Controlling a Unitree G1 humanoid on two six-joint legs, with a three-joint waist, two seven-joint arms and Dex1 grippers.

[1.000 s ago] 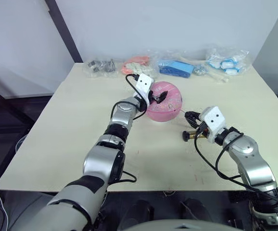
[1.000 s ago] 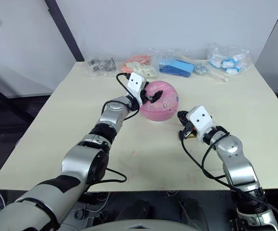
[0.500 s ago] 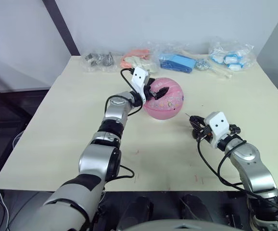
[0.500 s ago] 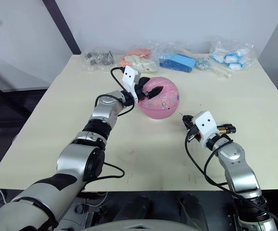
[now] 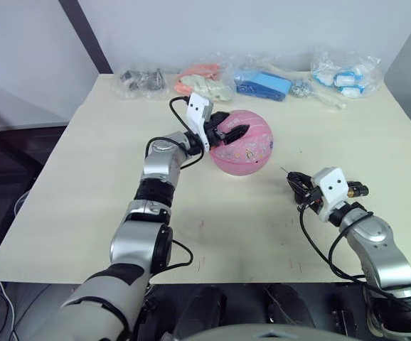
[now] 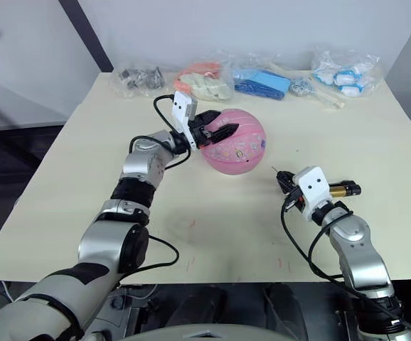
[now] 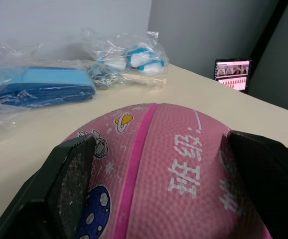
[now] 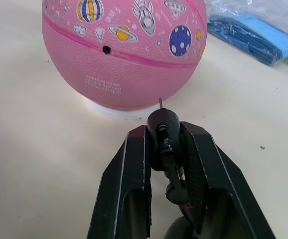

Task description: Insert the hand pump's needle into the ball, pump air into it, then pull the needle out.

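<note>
**Holding the ball steady, needle fitting gripped close by**

Sitting a little beyond the middle of the pale cream worktop (image 5: 84, 185), the pink rubber ball (image 5: 247, 150) with cartoon prints of planets, rockets and balloons rests on a low white ring seen under it in the right wrist view. The left tool (image 5: 235, 132) reaches in from the ball's left, its two black fingers spread wide and laid against the ball's upper part, one on either side of the darker pink stripe; in the left wrist view both finger pads (image 7: 73, 185) press on the rubber, straddling the ball without clasping it.

Nearer and to the right, the right tool (image 8: 165, 141) is closed on the black fitting at the end of the thin black flexible hose (image 8: 174, 184). The tiny thin metal needle (image 8: 161, 103) sticks out of that fitting and points at the lower side of the ball, close to it but with its tip apart from the rubber. A small dark valve hole (image 8: 106, 50) sits on the pink stripe, higher up than where the needle points.

The small hand pump with its gold-bronze metal barrel (image 6: 337, 191) and black end cap shows just behind the right tool's white housing; whether it lies on the worktop or hangs off it cannot be told.

Along the far edge lie several clear plastic bags (image 5: 344, 72), holding blue, white, orange and dark items.
</note>
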